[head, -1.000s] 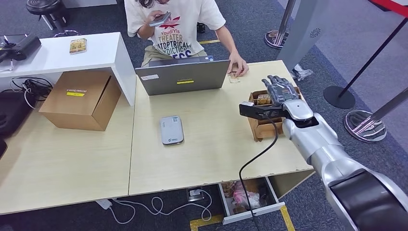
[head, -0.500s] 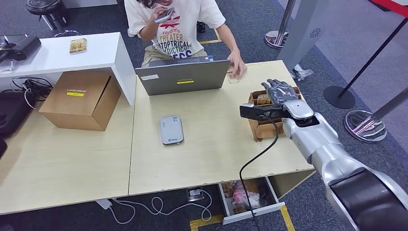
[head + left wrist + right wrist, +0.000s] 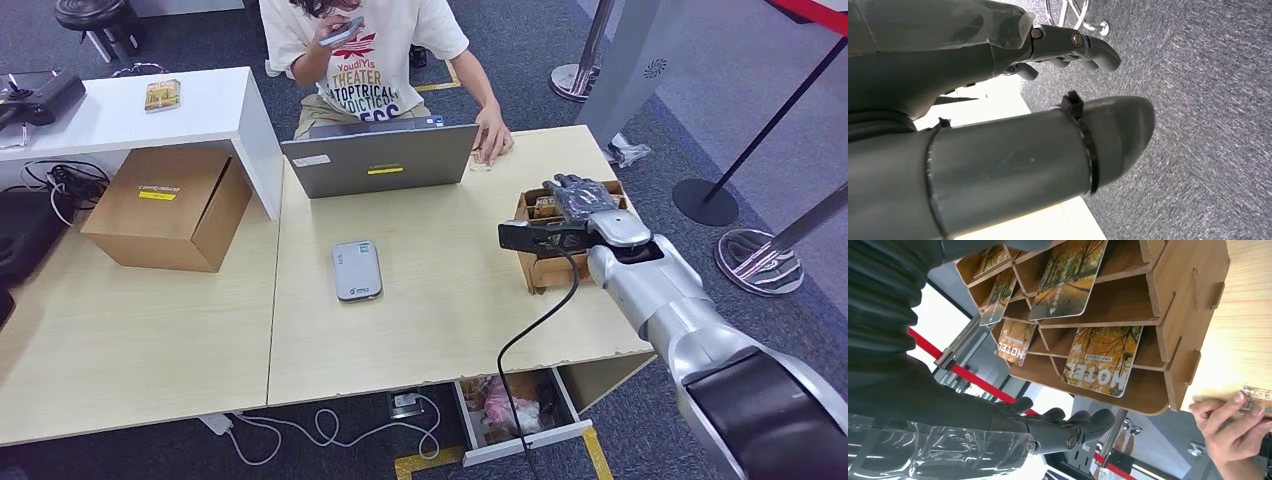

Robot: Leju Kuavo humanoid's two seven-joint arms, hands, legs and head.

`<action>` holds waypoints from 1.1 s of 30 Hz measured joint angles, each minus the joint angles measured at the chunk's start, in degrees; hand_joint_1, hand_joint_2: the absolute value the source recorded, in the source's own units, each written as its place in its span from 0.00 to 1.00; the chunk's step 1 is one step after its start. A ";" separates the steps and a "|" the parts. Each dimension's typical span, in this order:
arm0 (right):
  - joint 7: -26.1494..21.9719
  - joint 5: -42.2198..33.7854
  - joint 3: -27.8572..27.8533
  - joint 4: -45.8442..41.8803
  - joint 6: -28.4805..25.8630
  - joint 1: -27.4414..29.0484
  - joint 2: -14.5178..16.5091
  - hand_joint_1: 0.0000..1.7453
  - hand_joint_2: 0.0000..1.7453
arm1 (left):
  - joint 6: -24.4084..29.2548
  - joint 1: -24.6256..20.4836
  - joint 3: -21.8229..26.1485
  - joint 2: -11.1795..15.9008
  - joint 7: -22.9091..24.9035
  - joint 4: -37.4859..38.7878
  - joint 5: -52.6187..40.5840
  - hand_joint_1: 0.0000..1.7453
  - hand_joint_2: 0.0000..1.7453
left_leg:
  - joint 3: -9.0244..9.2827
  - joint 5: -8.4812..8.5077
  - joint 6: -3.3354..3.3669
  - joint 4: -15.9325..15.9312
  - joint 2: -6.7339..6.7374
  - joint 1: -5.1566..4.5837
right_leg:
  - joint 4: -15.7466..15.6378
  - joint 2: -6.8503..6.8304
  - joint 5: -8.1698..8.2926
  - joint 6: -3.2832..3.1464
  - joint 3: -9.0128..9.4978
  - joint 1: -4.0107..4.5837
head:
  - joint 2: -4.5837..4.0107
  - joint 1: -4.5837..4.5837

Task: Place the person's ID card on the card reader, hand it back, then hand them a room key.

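ID card [image 3: 487, 160] lies flat near the tabletop's far edge, under the person's hand [image 3: 492, 140]. Room key cards [image 3: 1103, 360] stand in the wooden rack [image 3: 545, 262] at the right edge. Right hand [image 3: 580, 197] hovers over the rack, fingers extended, empty. Left hand [image 3: 998, 75] hangs over carpet, fingers extended, empty. Card reader [image 3: 356, 270] sits mid-tabletop.
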 joint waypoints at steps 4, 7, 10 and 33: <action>0.00 -0.09 0.25 0.11 -0.01 0.00 0.00 0.37 1.00 | 0.16 0.00 0.00 -0.01 0.00 0.01 0.00 0.00 0.00 | 0.00 0.00 0.00 0.00 0.00 0.00 | 0.00 0.00 0.00 0.00 0.00 0.00 | 0.00 0.00; 0.00 -0.11 0.30 0.16 -0.10 -0.26 0.00 0.46 1.00 | 0.20 0.00 0.00 -0.02 0.00 0.01 0.00 0.00 0.00 | 0.01 0.00 0.00 0.00 0.00 0.00 | 0.00 0.00 0.00 0.00 0.00 0.00 | 0.00 -0.01; 0.00 -0.22 0.31 0.16 -0.18 -0.64 0.00 0.67 1.00 | 0.21 0.01 0.00 -0.02 0.00 0.01 0.00 0.00 0.00 | 0.02 0.00 0.00 0.00 -0.01 0.00 | 0.00 -0.01 0.00 0.00 0.01 0.00 | 0.00 0.00; 0.24 -1.50 0.31 0.10 -0.98 -1.39 -0.49 0.00 1.00 | 0.10 0.02 -0.32 -0.02 -0.40 0.01 -0.06 0.00 0.00 | 0.05 0.00 0.00 0.00 -0.01 -0.01 | -0.01 0.00 0.00 0.01 0.03 0.00 | 0.00 0.00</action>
